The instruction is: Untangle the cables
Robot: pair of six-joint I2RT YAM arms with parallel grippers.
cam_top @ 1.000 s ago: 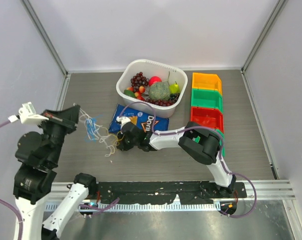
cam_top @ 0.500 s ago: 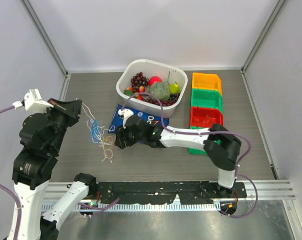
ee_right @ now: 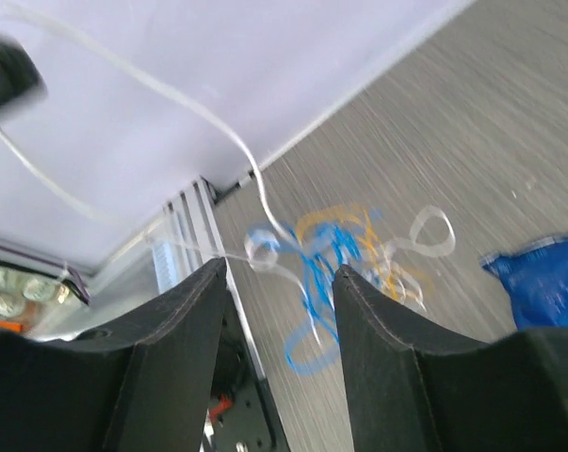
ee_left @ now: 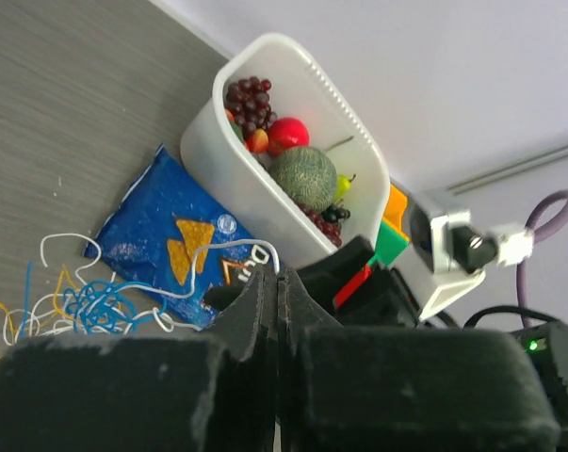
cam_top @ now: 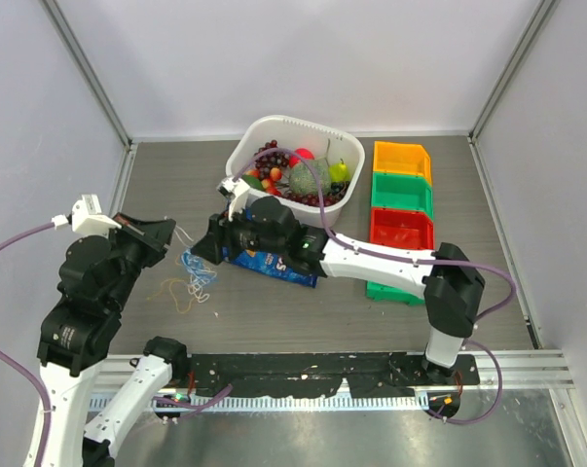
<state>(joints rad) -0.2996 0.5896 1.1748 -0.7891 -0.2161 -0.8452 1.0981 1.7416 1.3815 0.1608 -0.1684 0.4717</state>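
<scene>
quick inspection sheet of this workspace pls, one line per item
surface: grey wood-grain table, no spills seen
job's things: thin blue cord bunch, yellow cord loops and thin white cord, bunched together
clutter: blue chip bag, white plastic tub of fruit, orange, green and red bins
grippers: left gripper shut on the white cord; right gripper open, aimed at the tangle, empty
cables: purple hoses along both arms
surroundings: plain white walls, metal rail at near edge

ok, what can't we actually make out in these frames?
Crossings in the cables: too thin in top view, blurred in right wrist view.
Grip on the white cord: runs to the shut left gripper; pinch hidden by its own fingers, left wrist view.
Most of the bag: under the right arm in top view, cut by the edge in right wrist view.
</scene>
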